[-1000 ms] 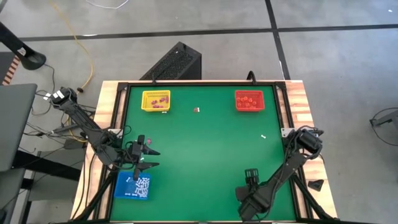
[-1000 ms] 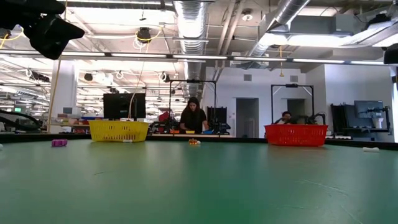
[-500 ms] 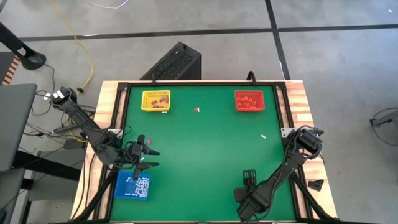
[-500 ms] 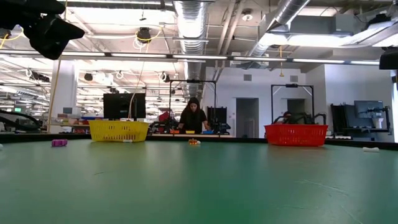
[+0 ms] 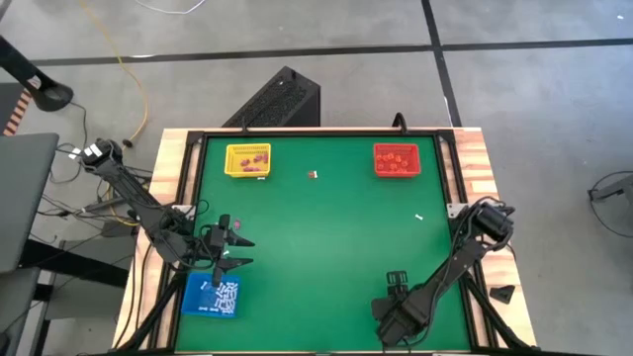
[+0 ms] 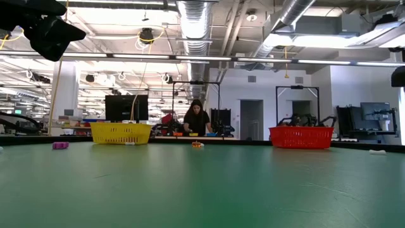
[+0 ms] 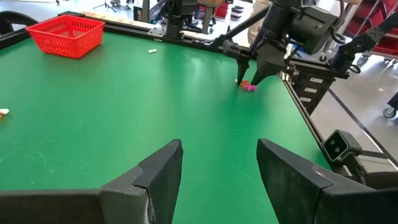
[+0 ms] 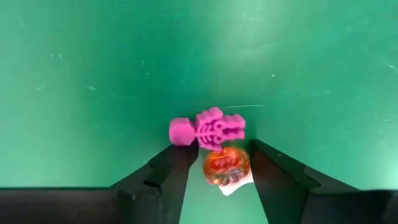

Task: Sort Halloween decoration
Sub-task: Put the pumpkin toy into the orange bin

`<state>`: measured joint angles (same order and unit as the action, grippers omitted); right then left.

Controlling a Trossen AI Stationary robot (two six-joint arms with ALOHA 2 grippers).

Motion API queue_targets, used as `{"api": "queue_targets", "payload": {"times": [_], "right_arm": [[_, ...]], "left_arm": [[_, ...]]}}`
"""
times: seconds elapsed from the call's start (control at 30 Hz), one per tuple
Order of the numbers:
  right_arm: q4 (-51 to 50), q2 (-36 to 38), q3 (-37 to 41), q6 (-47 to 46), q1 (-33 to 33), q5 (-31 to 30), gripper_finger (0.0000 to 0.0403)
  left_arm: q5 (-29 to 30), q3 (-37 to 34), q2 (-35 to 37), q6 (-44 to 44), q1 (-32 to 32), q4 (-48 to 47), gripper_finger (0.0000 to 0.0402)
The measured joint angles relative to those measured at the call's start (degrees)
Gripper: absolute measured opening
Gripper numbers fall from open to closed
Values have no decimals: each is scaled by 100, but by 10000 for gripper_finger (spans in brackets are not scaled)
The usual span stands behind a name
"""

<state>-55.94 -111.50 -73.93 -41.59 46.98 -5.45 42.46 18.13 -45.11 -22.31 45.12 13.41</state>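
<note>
At the lower right of the high view, the right tool (image 8: 219,171) stands on the green counter (image 5: 326,237), its spread fingers straddling, not clamping, a small glossy orange pumpkin trinket (image 8: 226,165) touching a pink plastic skeleton trinket (image 8: 208,129). The left tool (image 5: 235,251) hangs released above the blue square tray (image 5: 194,305) at lower left.

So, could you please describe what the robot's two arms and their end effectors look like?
Both arms are dark, slim and jointed, rising from black bases at the table's sides. The left end effector and right end effector each carry two flat, matte black fingers with angular, tapering tips. The left arm's elbow bears small white markings, with cables trailing nearby.
</note>
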Motion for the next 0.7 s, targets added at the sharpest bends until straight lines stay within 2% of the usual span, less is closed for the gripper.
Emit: {"api": "queue_targets", "payload": {"times": [0.4, 0.53, 0.7], "right_arm": [[-48, -16, 3, 7, -19, -25, 124], [-342, -39, -202, 9, -59, -29, 125], [-1126, -57, -548, 9, -141, -270, 146]], "left_arm": [[-1, 0, -1, 9, 0, -2, 197], [-1, 0, 0, 7, 0, -2, 197], [0, 0, -1, 4, 0, -2, 197]]}}
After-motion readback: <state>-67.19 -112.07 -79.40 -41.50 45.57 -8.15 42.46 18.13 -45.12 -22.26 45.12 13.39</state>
